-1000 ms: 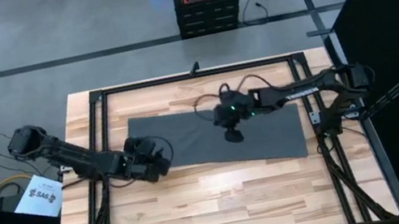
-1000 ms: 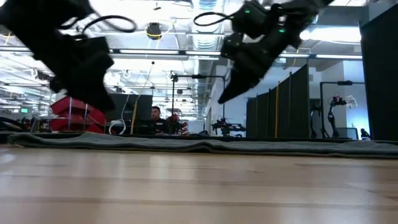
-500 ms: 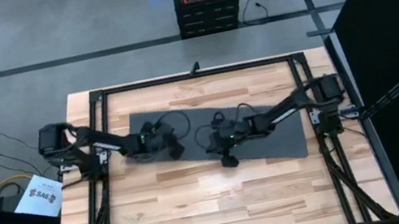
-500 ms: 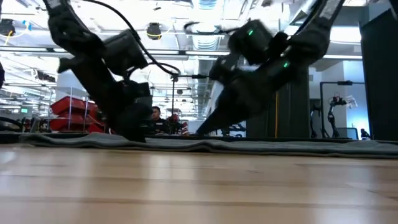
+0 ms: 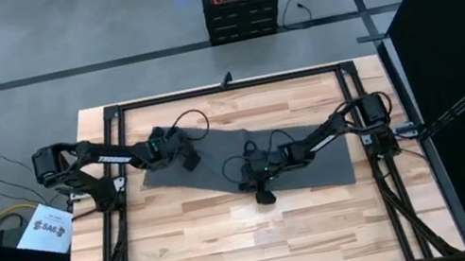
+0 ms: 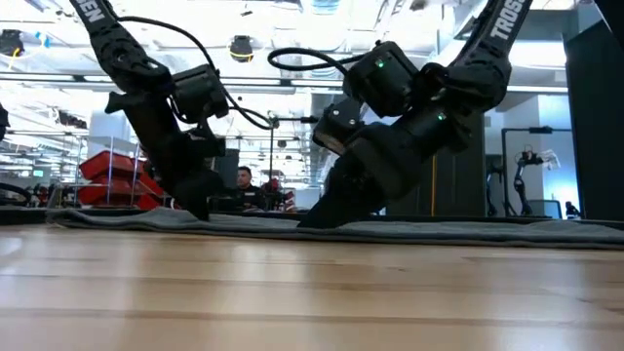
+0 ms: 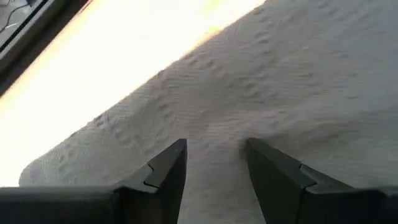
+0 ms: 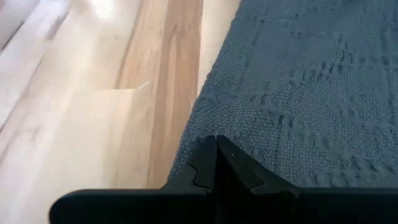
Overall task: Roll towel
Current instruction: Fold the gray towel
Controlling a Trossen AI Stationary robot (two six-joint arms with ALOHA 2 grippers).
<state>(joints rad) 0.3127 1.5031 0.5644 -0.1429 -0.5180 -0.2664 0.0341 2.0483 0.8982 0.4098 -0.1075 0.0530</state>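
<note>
The tabletop (image 5: 234,245) is a pale wooden board that fills the middle of the high view. The towel (image 5: 314,159) lies flat on it, a dark grey strip running from the left of centre to the right of centre, a little slanted.

I judge the towel to be light, soft and limp. It will not keep a shape by itself, it will wrinkle where I push, and on smooth wood it may slide rather than turn over. So I would take hold at the thin border, near a corner, not in the middle of the cloth.

The left pincer (image 5: 188,160) stands on the towel near its left end. In the left wrist view its two fingers (image 7: 163,171) are apart, the tips pressing the cloth with a small fold between them.

The right pincer (image 5: 263,192) is at the lower edge of the towel, near the centre of the high view. In the right wrist view its fingers are together at that edge; I cannot tell if any cloth is caught between them.
</note>
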